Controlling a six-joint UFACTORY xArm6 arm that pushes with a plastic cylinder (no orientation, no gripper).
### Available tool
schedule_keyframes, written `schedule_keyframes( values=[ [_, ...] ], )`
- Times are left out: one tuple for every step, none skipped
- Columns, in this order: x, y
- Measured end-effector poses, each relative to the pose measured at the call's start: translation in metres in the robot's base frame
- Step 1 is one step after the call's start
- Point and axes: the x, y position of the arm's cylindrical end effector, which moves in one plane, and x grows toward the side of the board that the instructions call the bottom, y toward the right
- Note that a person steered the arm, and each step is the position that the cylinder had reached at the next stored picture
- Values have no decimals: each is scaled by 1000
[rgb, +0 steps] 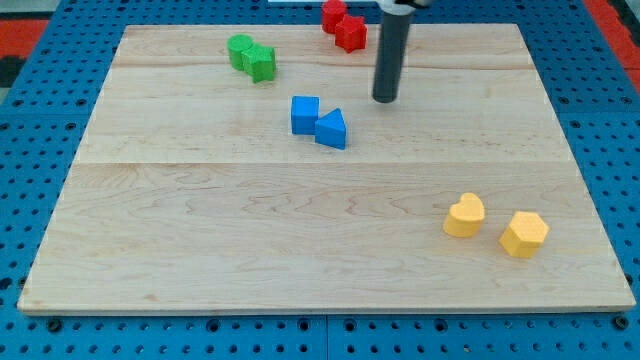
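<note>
My tip rests on the wooden board in the upper middle, touching no block. Nearest to it is the blue triangular block, down and to the view's left, which touches a blue cube. Two red blocks sit together at the view's top, just left of the rod. A green round block and a green star-shaped block lie side by side at the upper left.
A yellow heart-shaped block and a yellow hexagonal block lie at the lower right, slightly apart. The board sits on a blue perforated table.
</note>
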Motion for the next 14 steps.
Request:
schedule_keyframes(
  values=[
    [-7,-49],
    [-45,-85],
    [-85,-61],
    [-101,-72],
    [-116,-120],
    [-133,-132],
    [-130,-132],
    [-110,-132],
    [-107,-123],
    [-107,-109],
    [-107,-109],
    [-104,-105],
    [-96,-99],
    [-92,-86]
  ],
)
